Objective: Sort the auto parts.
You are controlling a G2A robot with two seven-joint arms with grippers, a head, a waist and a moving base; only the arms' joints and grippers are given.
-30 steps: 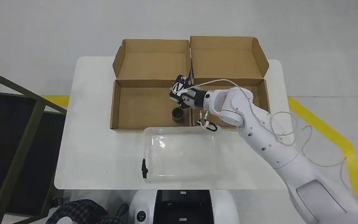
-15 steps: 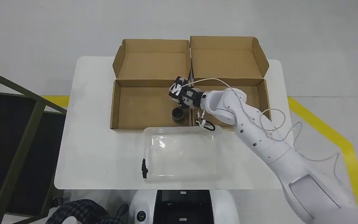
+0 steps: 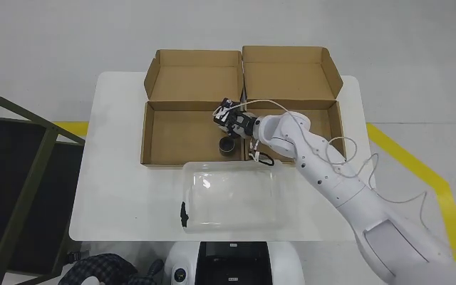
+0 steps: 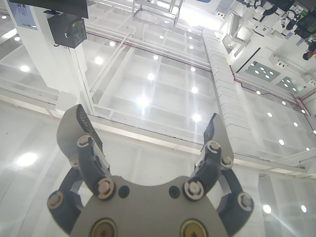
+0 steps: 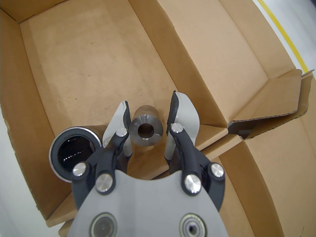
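We see the right gripper (image 5: 149, 99) partly open around a cylinder (image 5: 145, 127), not squeezing it. It is grey metal with a centre hole.

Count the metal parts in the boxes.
2, both in one cardboard box: a dark-bored sleeve and, beside it, a steel cylinder between the fingers of the right gripper. The arm may hide more.

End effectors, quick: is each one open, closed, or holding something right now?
Left end effector: open, holding nothing.
Right end effector: around a small grey metal cylinder over the brown cardboard box; grip cannot be told.
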